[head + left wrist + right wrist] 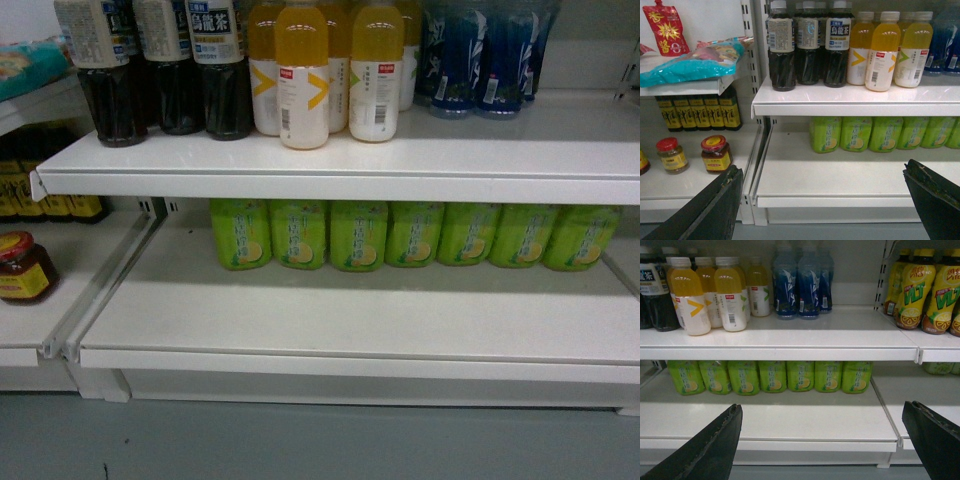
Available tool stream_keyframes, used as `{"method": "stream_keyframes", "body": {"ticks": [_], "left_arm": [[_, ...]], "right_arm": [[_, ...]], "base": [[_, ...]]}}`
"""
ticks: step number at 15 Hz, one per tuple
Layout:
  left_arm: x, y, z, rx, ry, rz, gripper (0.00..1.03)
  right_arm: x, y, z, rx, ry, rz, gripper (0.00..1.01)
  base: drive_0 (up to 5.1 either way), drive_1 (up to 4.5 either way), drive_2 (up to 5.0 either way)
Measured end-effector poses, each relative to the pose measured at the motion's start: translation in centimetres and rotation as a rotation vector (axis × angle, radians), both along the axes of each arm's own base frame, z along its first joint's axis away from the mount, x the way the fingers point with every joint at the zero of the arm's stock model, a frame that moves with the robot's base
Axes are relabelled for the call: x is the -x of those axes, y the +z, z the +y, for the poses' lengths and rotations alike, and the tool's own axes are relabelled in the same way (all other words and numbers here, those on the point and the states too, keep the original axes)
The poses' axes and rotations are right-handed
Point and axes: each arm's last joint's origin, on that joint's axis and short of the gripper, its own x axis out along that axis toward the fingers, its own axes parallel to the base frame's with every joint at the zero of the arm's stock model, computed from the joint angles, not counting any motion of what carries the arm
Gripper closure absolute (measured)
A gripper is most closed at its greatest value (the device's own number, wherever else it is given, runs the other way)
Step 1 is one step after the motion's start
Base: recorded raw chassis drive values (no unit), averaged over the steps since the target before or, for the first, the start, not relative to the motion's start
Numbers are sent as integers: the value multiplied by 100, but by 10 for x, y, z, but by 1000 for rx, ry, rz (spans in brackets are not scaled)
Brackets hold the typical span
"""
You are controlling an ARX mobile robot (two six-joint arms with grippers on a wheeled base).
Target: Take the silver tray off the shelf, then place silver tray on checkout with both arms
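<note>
Zero sign of the silver tray in any view. The head camera and both wrist cameras show only stocked shelving, so which way it lies from either gripper, how its long axis runs, and which arm is nearer cannot be told. The checkout is not in view either.

Head view, left to right:
- red-lidded jar (24, 267) at 9 o'clock, on the neighbouring bay
- dark tea bottles (160, 70) at 11, glossy clear plastic
- orange juice bottles (302, 75) at 12
- blue bottles (480, 60) at 1
- squat green bottles (400, 235) in a row, pushed to the back of the lower shelf (350, 325)

The front of that shelf is bare: matte pale painted metal with a straight front lip.

Left gripper (821, 167): black fingers at 7 and 5 o'clock of its own view, spread wide, nothing between them, facing the lower shelf. Right gripper (821, 406): same spread, also holding nothing, facing the same board a bit further right. Finger edges look rough, hard and thin.

Judgement: search or approach step, task barely begun. Both arms look about equally far back from the shelf — the tray must be found before any two-arm grasp can be lined up.
</note>
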Motion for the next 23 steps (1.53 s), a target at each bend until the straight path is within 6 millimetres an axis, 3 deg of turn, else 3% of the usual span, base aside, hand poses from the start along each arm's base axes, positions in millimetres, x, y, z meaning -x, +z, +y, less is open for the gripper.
{"method": "stream_keyframes", "body": {"ticks": [23], "left_arm": [[0,0,0,-1,0,1,5]], "right_arm": [[0,0,0,0,0,1,3]], "base": [[0,0,0]]}}
